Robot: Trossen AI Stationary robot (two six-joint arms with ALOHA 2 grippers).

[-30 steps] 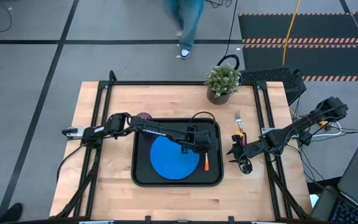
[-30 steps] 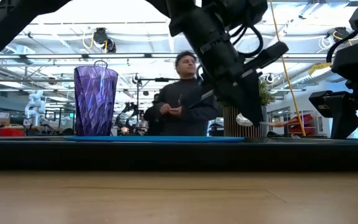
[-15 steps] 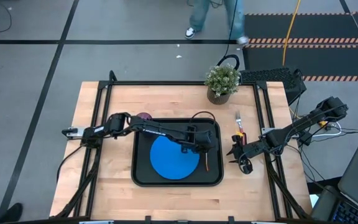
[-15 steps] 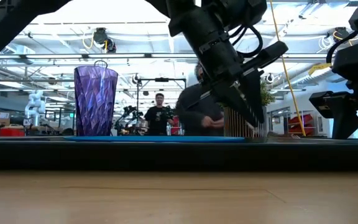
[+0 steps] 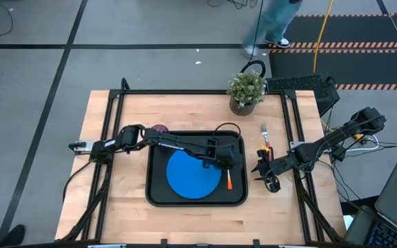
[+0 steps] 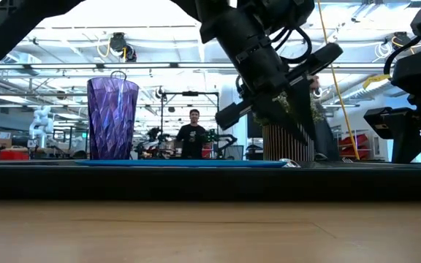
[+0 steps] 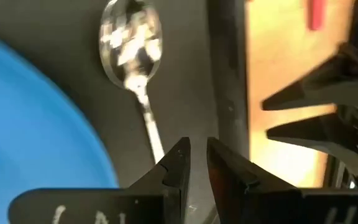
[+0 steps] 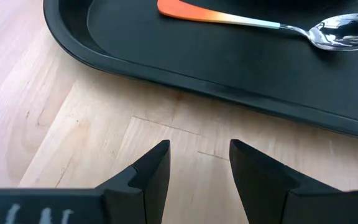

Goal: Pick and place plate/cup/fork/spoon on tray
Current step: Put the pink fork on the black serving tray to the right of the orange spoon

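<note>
- Plate (image 5: 194, 173) flat in the middle of the tray (image 5: 158, 200): done.
- Spoon (image 5: 229, 178) lying on the tray floor just beside the plate's right edge, orange handle toward the near rim, silver bowl toward the far side; free of any grip in the right wrist view: placed, by the look of it.
- Cup (image 6: 112, 118) upright at the tray's far left corner, partly hidden under the left arm in the high view; whether inside the rim or just outside on the wood, cannot tell.
- Fork (image 5: 264, 136) on the bare table, right of the tray and apart from it, red handle toward the right gripper: not yet placed, judged the main step left.
- Left gripper (image 5: 227, 162) over the tray's right side, above the spoon; fingers parted by a narrow gap in its wrist view, holding nothing.
- Right gripper (image 5: 261, 167) low over the wood just right of the tray, near the fork's handle; fingers spread apart, empty.
- Potted plant (image 5: 246, 90) at the table's far edge, no part of the task.
</note>
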